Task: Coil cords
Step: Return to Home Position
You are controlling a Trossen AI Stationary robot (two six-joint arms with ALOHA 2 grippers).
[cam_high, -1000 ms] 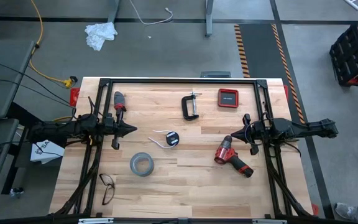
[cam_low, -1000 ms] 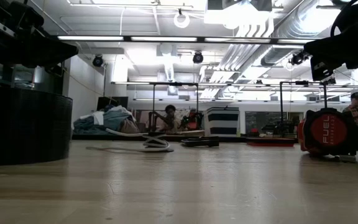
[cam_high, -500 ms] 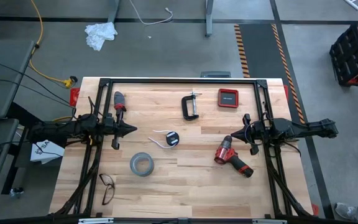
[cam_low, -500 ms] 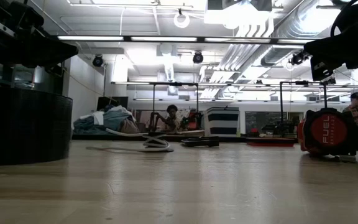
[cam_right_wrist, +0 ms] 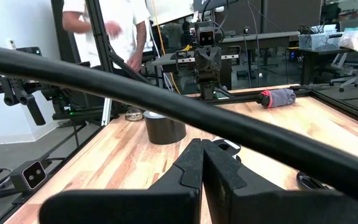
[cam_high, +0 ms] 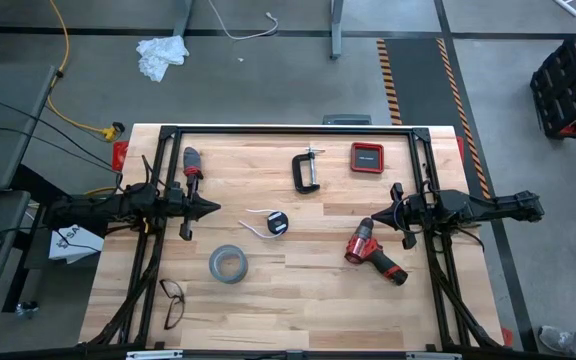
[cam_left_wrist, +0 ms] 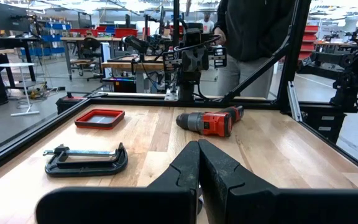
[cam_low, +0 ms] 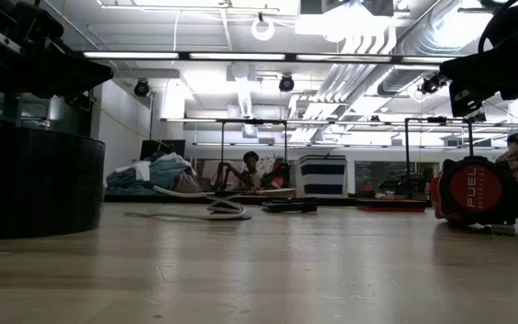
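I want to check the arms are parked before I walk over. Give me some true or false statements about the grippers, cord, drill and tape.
1. The left gripper and right gripper are both shut. True.
2. The cord lies between the grippers, touched by neither. True.
3. The drill lies beside the left gripper. False: it lies by the right gripper.
4. The tape sits on the clamp. False: they lie apart, with the cord roughly between them.
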